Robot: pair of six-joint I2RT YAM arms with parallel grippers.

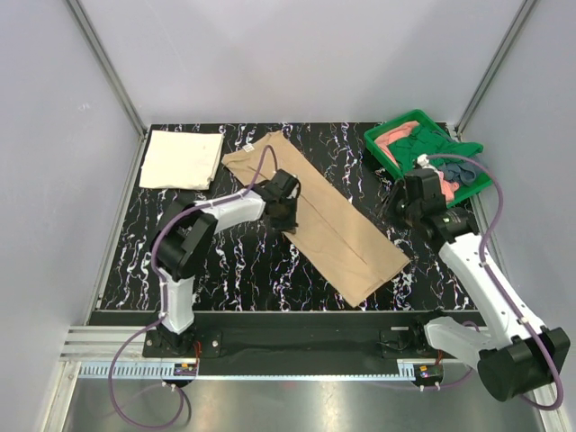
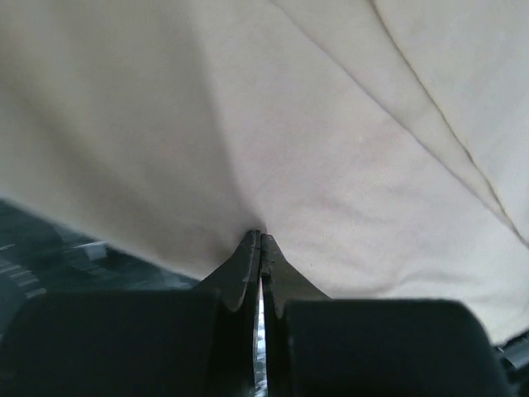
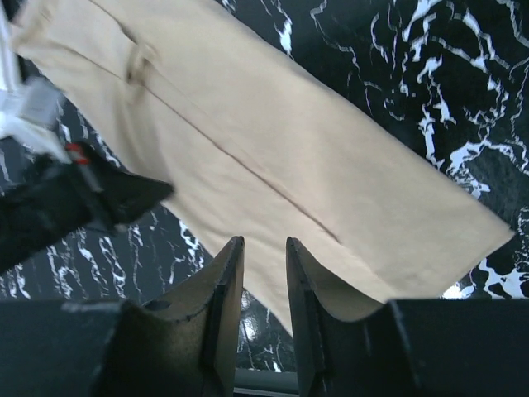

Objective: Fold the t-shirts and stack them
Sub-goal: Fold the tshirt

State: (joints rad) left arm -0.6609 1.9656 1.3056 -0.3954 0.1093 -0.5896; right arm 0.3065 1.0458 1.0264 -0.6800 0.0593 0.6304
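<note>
Pinching the near-left long edge of the tan trousers (image 1: 337, 234), the left end effector (image 2: 260, 238) is pressing its fingers together on the cloth, which is puckering toward the tips. The trousers are lying as a long folded strip, slanting across the middle of the tabletop (image 1: 243, 270). The right end effector (image 3: 263, 248) is hovering with jaws apart, holding nothing. The fabric is looking light and limp, so gripping both layers at a hem or corner is probably going to keep the folds tidy.
</note>
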